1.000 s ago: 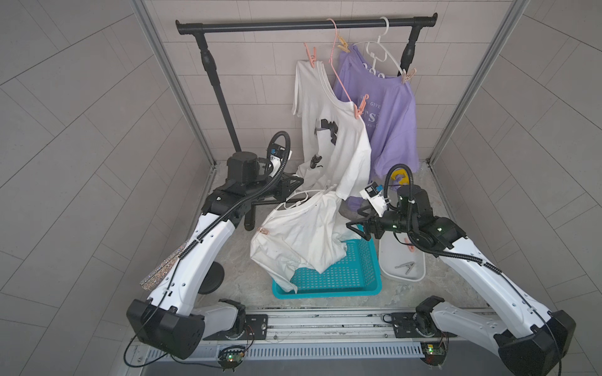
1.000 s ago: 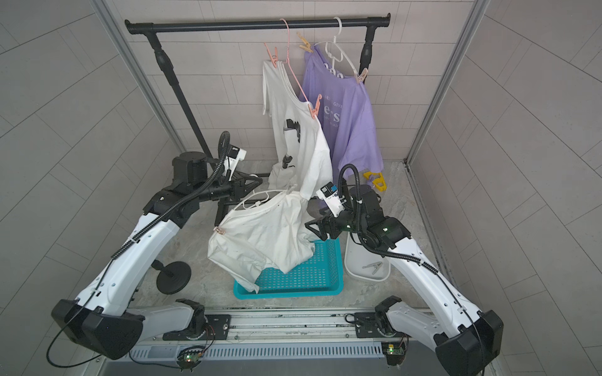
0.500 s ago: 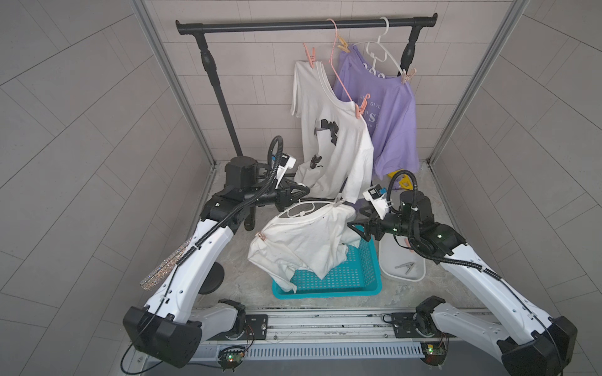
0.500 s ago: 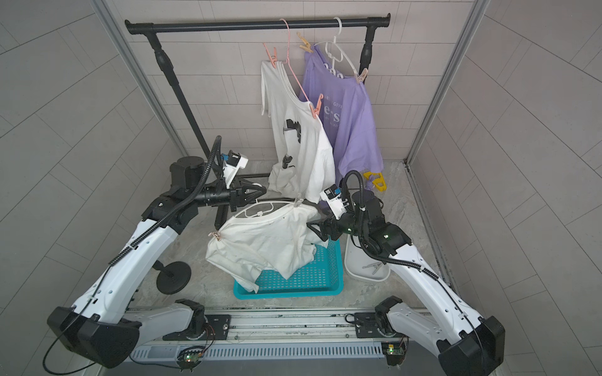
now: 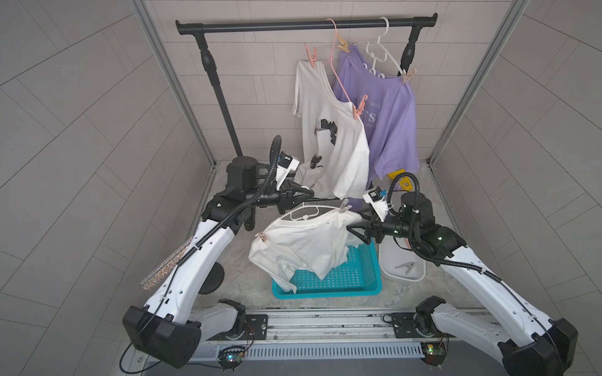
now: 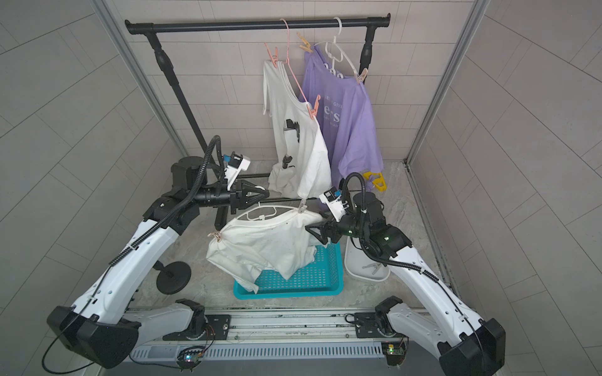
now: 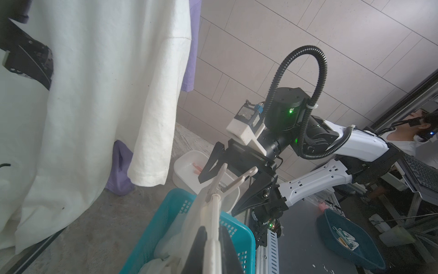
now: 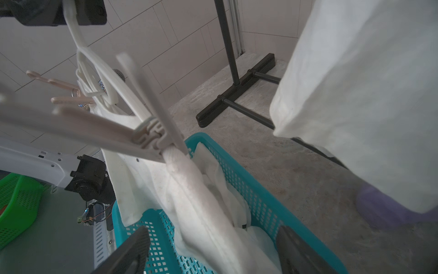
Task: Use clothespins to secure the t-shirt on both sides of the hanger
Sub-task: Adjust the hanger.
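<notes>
A robotics lab's test cell, dressed as a laundry corner. Grey tiled wall panels [image 5: 81, 130] slot between bare aluminium posts [image 5: 169, 91] — a booth, not a room. Two white robot arms [image 5: 202, 260] stand on a metal rail [image 5: 325, 320], with a lit circuit board [image 5: 231, 357] exposed below. Inside are a black garment rack [image 5: 293, 25], shirts [image 5: 329, 136] pinned with clothespins [image 5: 312, 58] and a teal basket [image 5: 345, 276]. Beyond the booth, the left wrist view shows a person [image 7: 417, 123] in black headgear beside a keyboard [image 7: 422, 175].
</notes>
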Robot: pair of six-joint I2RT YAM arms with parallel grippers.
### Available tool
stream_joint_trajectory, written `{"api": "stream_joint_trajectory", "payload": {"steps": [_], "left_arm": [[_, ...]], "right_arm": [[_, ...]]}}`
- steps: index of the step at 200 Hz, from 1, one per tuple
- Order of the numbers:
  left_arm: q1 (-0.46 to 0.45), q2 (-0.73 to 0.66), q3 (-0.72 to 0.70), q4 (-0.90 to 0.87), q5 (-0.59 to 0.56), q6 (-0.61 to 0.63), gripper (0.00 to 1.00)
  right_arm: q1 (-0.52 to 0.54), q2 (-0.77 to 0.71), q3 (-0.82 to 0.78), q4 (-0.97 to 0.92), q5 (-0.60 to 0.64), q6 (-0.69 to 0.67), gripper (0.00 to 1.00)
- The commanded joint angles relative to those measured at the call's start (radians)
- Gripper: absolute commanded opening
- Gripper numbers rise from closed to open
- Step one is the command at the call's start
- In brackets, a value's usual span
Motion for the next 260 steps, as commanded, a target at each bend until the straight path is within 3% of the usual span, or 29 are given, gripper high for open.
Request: {"api": "stream_joint_trajectory", "payload": {"steps": [1,51,127,216,260], "left_arm": [[-0.006,-0.001,0.013,0.044,0.043,0.009,0.00],[-0.006,0.003,0.024,0.046,0.057,0.007,0.00],[-0.004,0.017,0.051,0.042,0.067,-0.006,0.00],[0.008,0.053,0.097,0.006,0.107,-0.005,0.00],[0.008,0.055,0.103,-0.007,0.098,0.009,0.00]], "right_arm": [[-0.002,0.035,0.034,0.077,-0.111,0.020,0.86],[-0.004,0.112,0.036,0.215,-0.259,0.119,0.78],[-0.010,0.156,0.003,0.359,-0.335,0.214,0.67],[-0.042,0.163,-0.057,0.430,-0.343,0.243,0.71],[-0.044,0.179,-0.059,0.465,-0.367,0.272,0.65]]}}
